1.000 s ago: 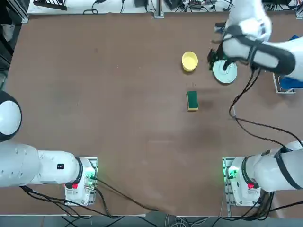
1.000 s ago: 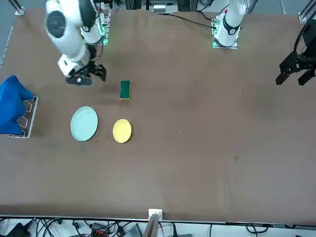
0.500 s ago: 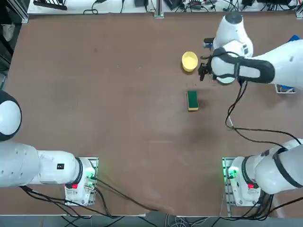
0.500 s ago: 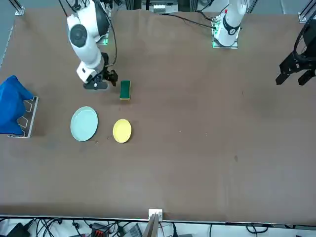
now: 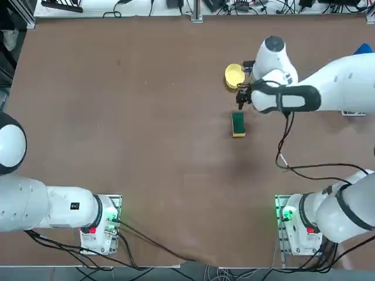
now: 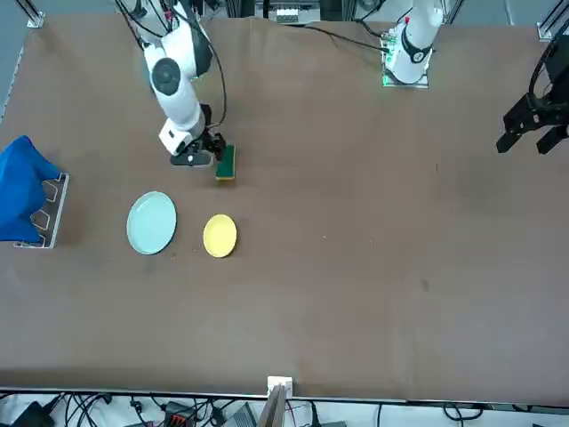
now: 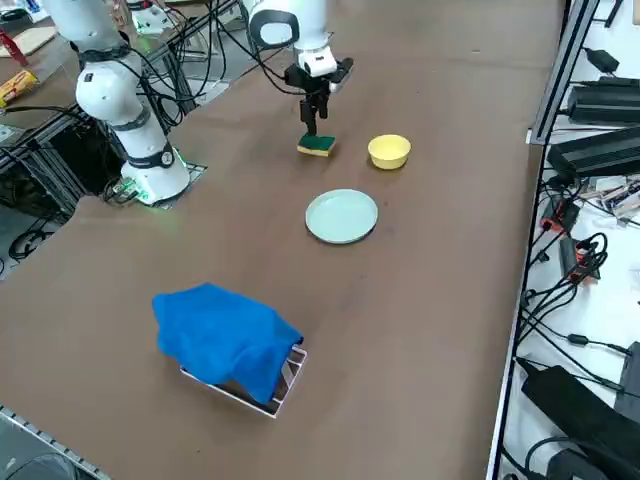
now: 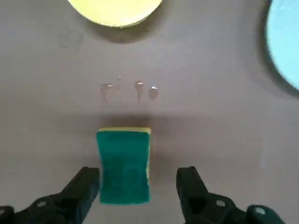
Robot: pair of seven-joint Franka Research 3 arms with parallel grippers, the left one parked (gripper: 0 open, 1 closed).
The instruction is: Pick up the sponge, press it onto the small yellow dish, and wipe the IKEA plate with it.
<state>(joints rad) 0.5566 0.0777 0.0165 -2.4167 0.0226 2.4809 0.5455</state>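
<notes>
we count one sponge, one yellow dish and one mint plate on the table. there is one blue cloth, draped over one small rack. we see one right gripper with two fingers, spread apart above the sponge. on the table between sponge and dish we count three small droplets.

Matt brown table, rough green-topped sponge, seemingly glossy small yellow dish
</notes>
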